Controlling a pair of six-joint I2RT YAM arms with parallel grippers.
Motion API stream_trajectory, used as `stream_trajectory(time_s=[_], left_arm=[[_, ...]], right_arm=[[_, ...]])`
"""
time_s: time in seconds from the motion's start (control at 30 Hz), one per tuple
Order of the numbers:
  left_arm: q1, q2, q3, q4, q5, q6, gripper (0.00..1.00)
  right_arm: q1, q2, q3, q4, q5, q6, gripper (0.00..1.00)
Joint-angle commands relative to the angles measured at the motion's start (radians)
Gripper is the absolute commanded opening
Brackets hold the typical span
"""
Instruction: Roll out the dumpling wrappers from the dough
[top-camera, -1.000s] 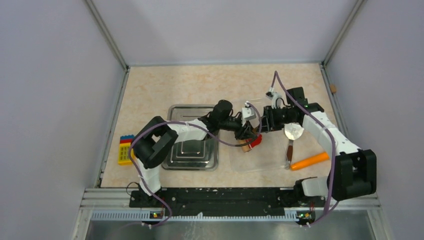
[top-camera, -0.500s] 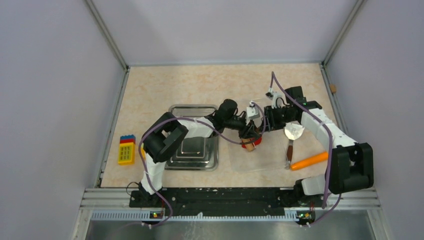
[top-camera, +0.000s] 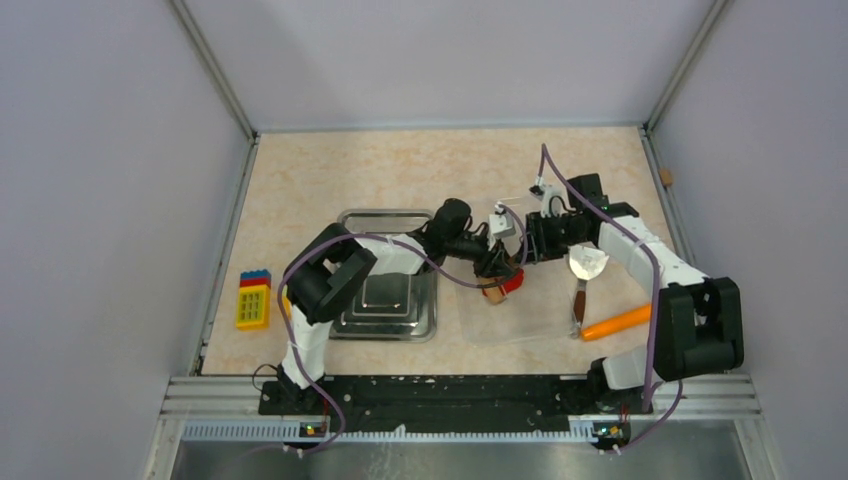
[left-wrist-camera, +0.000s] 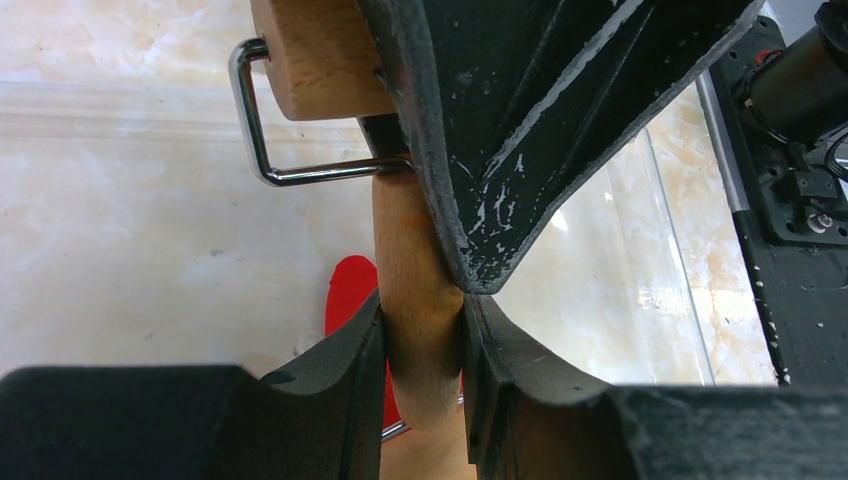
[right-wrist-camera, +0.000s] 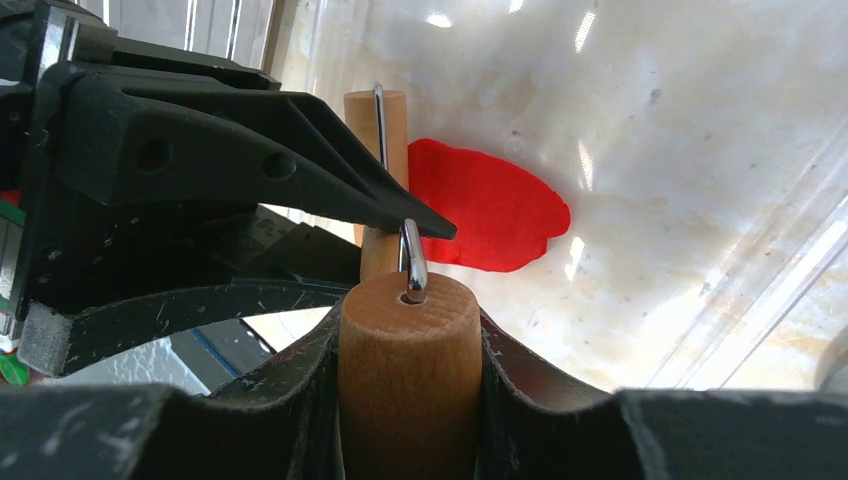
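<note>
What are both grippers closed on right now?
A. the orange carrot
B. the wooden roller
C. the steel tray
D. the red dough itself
B: the left gripper and the right gripper each pinch a wooden part of the wooden roller, while the dough lies flat on the clear sheet, held by neither gripper.
</note>
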Motion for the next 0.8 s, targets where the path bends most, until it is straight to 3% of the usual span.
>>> stream_trajectory(time_s=[0.0, 0.47, 0.77], left_arm=[[0.022, 0.009, -0.043, -0.038, -0.031, 0.037, 0.00], [0.061, -0.104, -0.024, -0.164, 0.032, 0.059, 0.00], [0.030, -0.116, 0.086, -0.187, 0.062, 0.062, 0.00]], right_arm=[[0.029, 0.051, -0.054, 0.034, 0.171, -0.040, 0.00], [0.067, 0.055, 0.003, 0.059, 0.111, 0.034, 0.00], [0.037, 0.001, 0.155, -0.093, 0.068, 0.001, 0.00]])
